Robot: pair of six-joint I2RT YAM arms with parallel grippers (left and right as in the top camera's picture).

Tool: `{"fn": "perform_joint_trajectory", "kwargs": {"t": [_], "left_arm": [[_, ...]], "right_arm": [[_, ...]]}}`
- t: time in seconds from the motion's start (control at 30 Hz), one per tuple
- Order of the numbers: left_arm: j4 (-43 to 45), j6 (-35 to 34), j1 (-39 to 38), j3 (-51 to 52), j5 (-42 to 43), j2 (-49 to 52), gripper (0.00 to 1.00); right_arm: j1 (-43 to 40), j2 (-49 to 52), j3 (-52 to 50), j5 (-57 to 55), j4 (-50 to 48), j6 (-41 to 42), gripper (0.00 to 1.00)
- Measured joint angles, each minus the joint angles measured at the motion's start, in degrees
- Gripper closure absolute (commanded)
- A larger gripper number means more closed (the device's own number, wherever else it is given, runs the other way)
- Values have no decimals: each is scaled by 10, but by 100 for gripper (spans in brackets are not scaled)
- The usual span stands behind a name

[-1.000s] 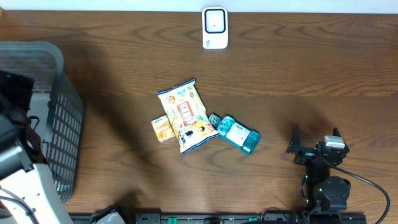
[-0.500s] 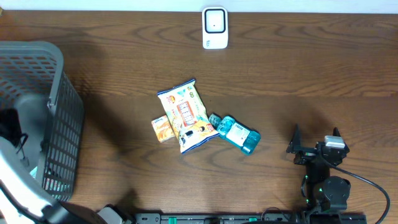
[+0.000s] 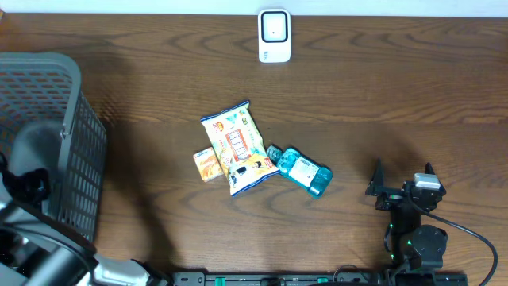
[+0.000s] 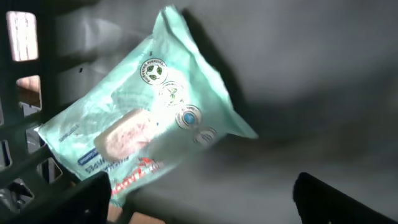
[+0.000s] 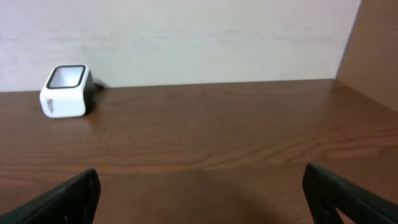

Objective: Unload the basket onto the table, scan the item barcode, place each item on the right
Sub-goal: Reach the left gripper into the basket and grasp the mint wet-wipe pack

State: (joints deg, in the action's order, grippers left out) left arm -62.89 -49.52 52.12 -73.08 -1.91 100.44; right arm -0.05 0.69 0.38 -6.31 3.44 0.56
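**Status.** The left end effector [image 4: 199, 190] hangs inside the grey basket [image 3: 79, 159] at the left edge of the bench [image 3: 381, 87]. Its fingers are spread wide and grip nothing. Just beyond them a mint-green packet [image 4: 146, 118] lies on the basket floor, tilted, with one corner near the mesh wall. No barcode can be made out on the face that shows.

The right end effector [image 3: 403, 171] is parked near the front right of the bench, fingers fully spread and empty. Its wrist camera looks across bare wood to the white scanner [image 5: 65, 90], which stands at the far edge, well apart.

**Items on the bench.** Three items sit grouped near the centre:
- a cream snack packet [image 3: 238, 147];
- a small orange packet [image 3: 206, 165], touching its left side;
- a blue bottle [image 3: 305, 171], touching its right corner.

**Step in hand.** No item is at the scanner. Judged from the layout, the left arm is working at the basket, either to deposit or to collect the green packet. The frames do not settle which.

**Next move.** If the green packet is already dealt with, lift the left arm clear of the basket rim. Then take one item from the central group. The bottle is the most free-standing, but its rounded body may roll. Grip it across the body, carry it to the scanner and turn the barcode toward the scanner window.
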Motion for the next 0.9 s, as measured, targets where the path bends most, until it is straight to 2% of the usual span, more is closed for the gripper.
{"fn": "perform_joint_trajectory", "kwargs": {"t": [0.17, 0.3, 0.53, 0.6, 0.67, 0.73, 0.9], "left_arm": [[-6, 5, 0, 7, -41, 34, 9], [2, 4, 0, 17, -79, 43, 26], [56, 13, 0, 59, -103, 43, 28], [75, 12, -1, 74, -107, 32, 41], [96, 11, -1, 93, -114, 22, 69], [107, 16, -2, 106, -123, 16, 92], [109, 17, -2, 118, -145, 8, 93]], "right_arm": [[0, 0, 0, 0, 0, 0, 1], [0, 0, 0, 0, 0, 0, 1], [0, 0, 0, 0, 0, 0, 1], [0, 0, 0, 0, 0, 0, 1], [0, 0, 0, 0, 0, 0, 1], [0, 0, 0, 0, 0, 0, 1], [0, 0, 0, 0, 0, 0, 1]]}}
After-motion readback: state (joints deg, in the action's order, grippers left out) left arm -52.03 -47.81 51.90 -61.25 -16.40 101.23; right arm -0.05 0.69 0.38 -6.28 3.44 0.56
